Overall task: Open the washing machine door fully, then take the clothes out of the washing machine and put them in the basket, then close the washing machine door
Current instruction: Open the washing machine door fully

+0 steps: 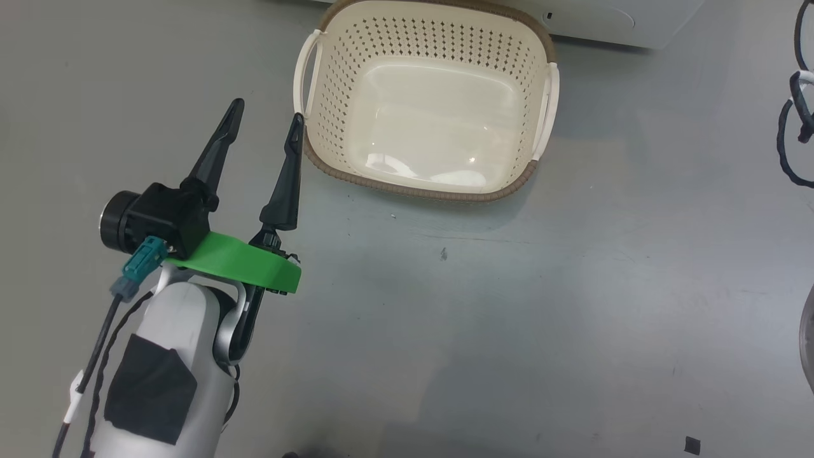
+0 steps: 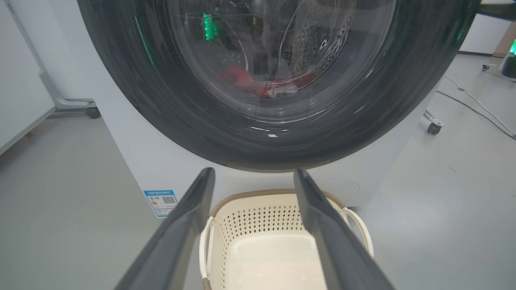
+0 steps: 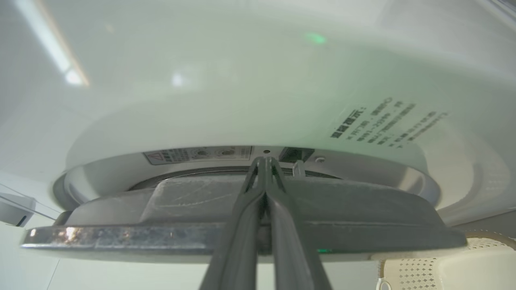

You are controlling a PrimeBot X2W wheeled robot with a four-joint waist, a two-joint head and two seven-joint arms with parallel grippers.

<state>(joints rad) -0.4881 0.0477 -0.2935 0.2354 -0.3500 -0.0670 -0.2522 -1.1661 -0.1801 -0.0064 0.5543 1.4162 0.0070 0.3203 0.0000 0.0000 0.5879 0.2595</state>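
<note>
Right hand [image 3: 264, 161] is pinched fully shut with nothing between its fingers, and its tips are poked in at the rim of the washing machine door [image 3: 363, 217], right by the latch. That looks like the place to take it. The door reads as rigid, glossy and fairly heavy, so hooking behind the edge and swinging it on its hinge should beat squeezing that slick black face.

Left hand [image 1: 267, 111] hangs spread wide and empty above the floor [image 1: 509, 318], just beside the basket [image 1: 331, 102]. The basket sits empty on the floor at the foot of the washing machine [image 2: 133, 161].

The clothes [image 2: 242, 78] lie low in the drum, red behind the glass. They should be soft, limp and light. A pinch on a bunched fold ought to lift them, though trailing fabric may drag over the mouth. The basket looks light too, so a careless drop could shove it.
</note>
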